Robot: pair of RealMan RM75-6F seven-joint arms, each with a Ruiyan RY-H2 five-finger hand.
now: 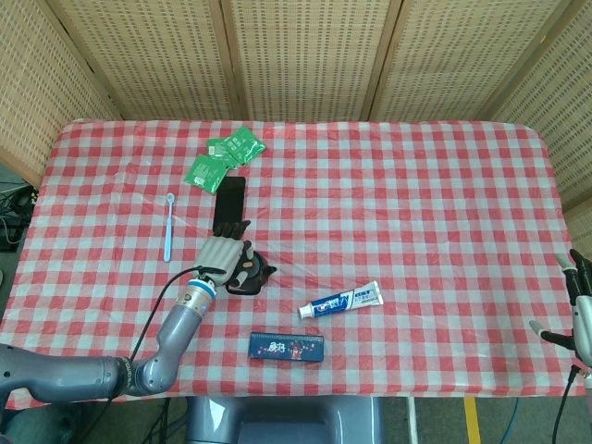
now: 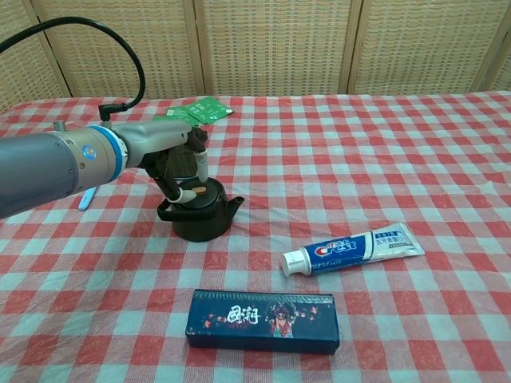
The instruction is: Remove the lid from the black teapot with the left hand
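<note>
The black teapot [image 1: 252, 276] [image 2: 201, 217] stands left of the table's middle, spout pointing right, with its lid [image 2: 200, 194] seated on it. My left hand [image 1: 222, 252] [image 2: 172, 155] hangs right over the pot. Its fingers curl down around the lid's brown knob and the thumb tip touches beside it. Whether they pinch the knob is not clear. My right hand [image 1: 581, 314] sits at the table's far right edge, fingers apart, holding nothing; only the head view shows it.
A black phone [image 1: 229, 199] and green packets [image 1: 222, 157] [image 2: 200, 108] lie behind the pot. A blue toothbrush [image 1: 168, 239] [image 2: 86, 199] lies to its left. To its front right lie a toothpaste tube [image 1: 340, 300] [image 2: 351, 249] and a dark blue box [image 1: 287, 347] [image 2: 263, 321].
</note>
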